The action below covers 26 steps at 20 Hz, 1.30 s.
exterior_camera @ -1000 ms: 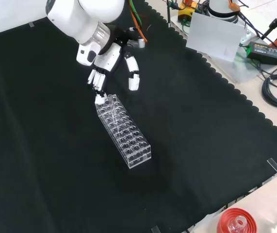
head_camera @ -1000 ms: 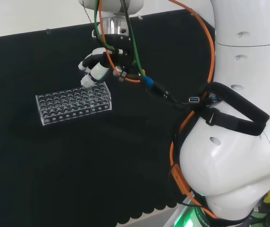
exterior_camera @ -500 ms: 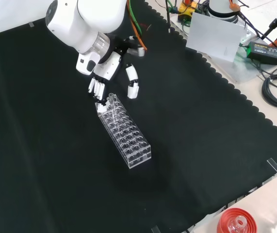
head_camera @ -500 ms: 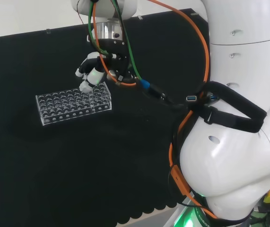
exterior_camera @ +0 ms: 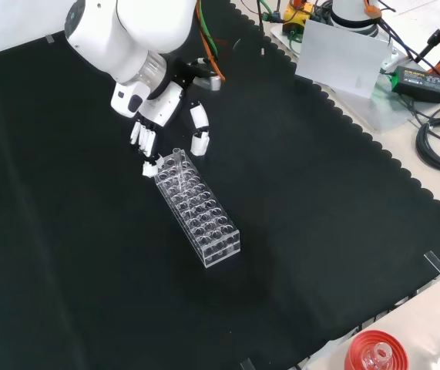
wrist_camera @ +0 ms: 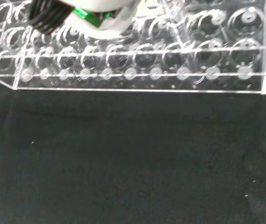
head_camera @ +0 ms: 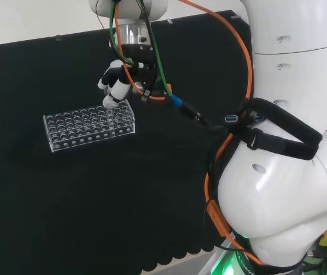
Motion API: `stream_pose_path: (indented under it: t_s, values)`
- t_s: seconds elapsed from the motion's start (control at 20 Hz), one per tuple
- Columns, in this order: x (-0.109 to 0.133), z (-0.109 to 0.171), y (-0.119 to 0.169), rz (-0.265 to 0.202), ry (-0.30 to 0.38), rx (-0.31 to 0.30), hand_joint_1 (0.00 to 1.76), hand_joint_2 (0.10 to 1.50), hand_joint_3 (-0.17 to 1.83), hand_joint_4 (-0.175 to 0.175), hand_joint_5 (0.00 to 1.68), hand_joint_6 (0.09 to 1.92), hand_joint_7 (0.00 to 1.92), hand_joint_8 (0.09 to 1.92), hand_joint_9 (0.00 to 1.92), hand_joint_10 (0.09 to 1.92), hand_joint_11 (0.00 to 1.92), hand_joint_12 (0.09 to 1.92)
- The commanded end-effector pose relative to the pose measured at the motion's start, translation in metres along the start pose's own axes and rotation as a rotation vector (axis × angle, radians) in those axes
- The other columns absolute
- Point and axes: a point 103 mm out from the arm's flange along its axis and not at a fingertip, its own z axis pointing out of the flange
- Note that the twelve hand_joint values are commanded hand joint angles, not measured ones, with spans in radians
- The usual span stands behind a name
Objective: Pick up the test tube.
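Shifted since the earlier frames: robot hand (exterior_camera: 162,116) now a little farther toward the front view's left, fingertips (exterior_camera: 149,166) just beside the rack's top end instead of over it, thumb (exterior_camera: 199,142) hanging apart on the other side. Fingers fairly straight and spread, closed on nothing.

Rack (exterior_camera: 197,208) unmoved – clear plastic, many round wells, lying aslant on the black cloth of the bench (exterior_camera: 65,262). Test tube (exterior_camera: 179,163) upright in a well near the rack's top end in the front view, clear glass, rim above the rack, between fingertips and thumb but touched by neither as far as can be told. From the head view, robot hand (head_camera: 116,86) at the right end of the rack (head_camera: 89,125), orange and green cables (head_camera: 152,86) draped across the wrist and hiding part of it.

Close up in the wrist view: rack (wrist_camera: 137,70) wells in rows, blurred white part of the robot hand (wrist_camera: 100,16) in front of them.

No legible writing anywhere.

Around – red ribbed ring (exterior_camera: 374,353) at the front view's lower right edge off the cloth, white sheet (exterior_camera: 343,58) and black cables (exterior_camera: 439,142) at upper right. Nothing on the cloth between robot hand and rack.
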Motion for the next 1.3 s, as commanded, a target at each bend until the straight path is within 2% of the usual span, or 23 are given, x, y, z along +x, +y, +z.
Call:
stream_pose_path:
  t_s: [0.05, 0.3, 0.55, 0.7, 1.0, 1.3]
  values:
    - [-0.003, -0.004, -0.007, 0.005, 0.006, -0.018, 0.99, 0.63, 0.59, -0.060, 0.42, 0.10, 0.51, 0.80, 0.49, 0.87, 0.23, 1.50]
    - [0.006, 0.001, -0.010, -0.015, 0.015, -0.021, 1.01, 0.62, 0.61, -0.062, 0.46, 0.18, 0.63, 0.77, 0.57, 0.82, 0.29, 1.47]
    - [0.011, 0.006, -0.006, -0.019, 0.012, -0.020, 1.03, 0.60, 0.64, -0.073, 0.46, 0.59, 0.74, 0.74, 0.68, 0.76, 0.39, 1.43]
    - [0.013, 0.006, -0.003, -0.019, 0.007, -0.026, 1.05, 0.59, 0.66, -0.087, 0.49, 0.71, 0.80, 0.74, 0.73, 0.75, 0.45, 1.41]
    - [0.017, 0.006, 0.001, -0.018, -0.005, -0.039, 1.09, 0.57, 0.69, -0.132, 0.61, 0.79, 0.95, 0.70, 0.90, 0.68, 0.65, 1.32]
    - [0.018, 0.004, 0.004, -0.012, -0.019, -0.061, 1.12, 0.55, 0.70, -0.155, 0.70, 0.79, 1.06, 0.67, 1.00, 0.63, 0.75, 1.28]
